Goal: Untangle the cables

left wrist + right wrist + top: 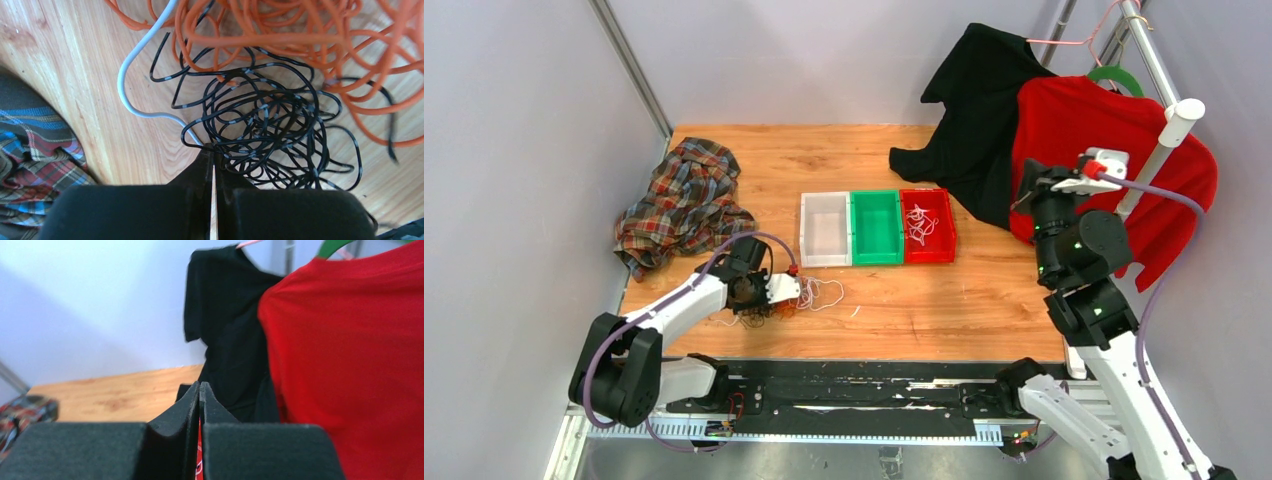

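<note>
The cables lie tangled on the wooden table near the left front: an orange cable (280, 35), a black cable (265, 125) and a white cable (131, 65), seen from above as one small heap (816, 294). My left gripper (796, 290) is down at the heap's left edge. In the left wrist view its jaws (213, 149) are pressed together with a loop of the black cable pinched at the tips. More white cable (919, 222) lies in the red bin (944, 242). My right gripper (1024, 192) hangs high at the right, shut and empty (199, 385).
A white bin (809, 232) and a green bin (876, 255) stand beside the red one. A plaid shirt (682, 200) lies crumpled at the left, close to the left arm. A black shirt (979, 110) and a red shirt (1114, 140) hang at the back right.
</note>
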